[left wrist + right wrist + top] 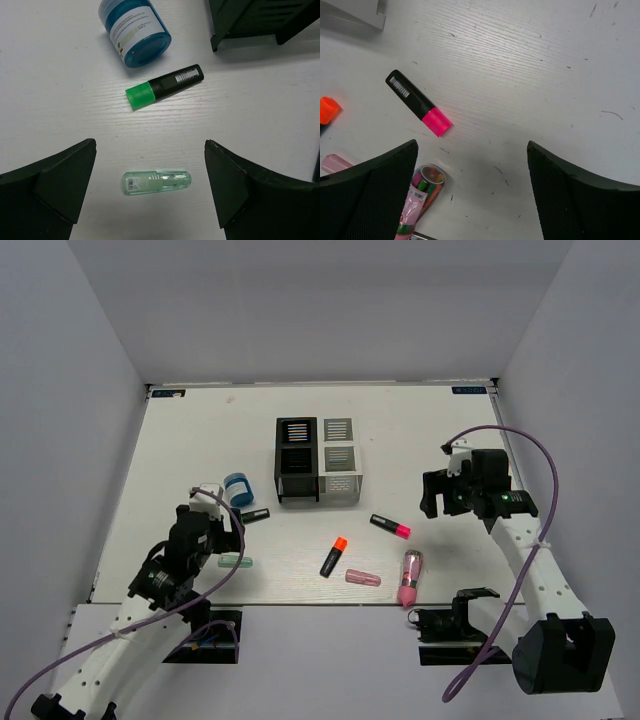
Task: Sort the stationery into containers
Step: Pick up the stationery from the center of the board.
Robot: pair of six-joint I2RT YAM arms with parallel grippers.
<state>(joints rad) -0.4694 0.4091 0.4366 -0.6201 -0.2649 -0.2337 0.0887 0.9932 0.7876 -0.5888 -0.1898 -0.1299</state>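
The black box [297,460] and the white-grey box [340,462] stand side by side at mid table. My left gripper [150,192] is open and empty, with the pale green capsule [156,182] lying on the table between its fingers. The green-capped highlighter [164,86] and the blue-white jar [134,27] lie just beyond. My right gripper [472,195] is open and empty above bare table at the right. The pink-capped highlighter [418,102] and the pink-clear tube [420,200] lie to its left. The orange-capped highlighter [333,556] and the pink capsule [362,578] lie near the front edge.
White walls enclose the table [200,440] on three sides. The black box's corner [260,20] shows at the top right of the left wrist view. The table's front edge runs just in front of the tube [410,577].
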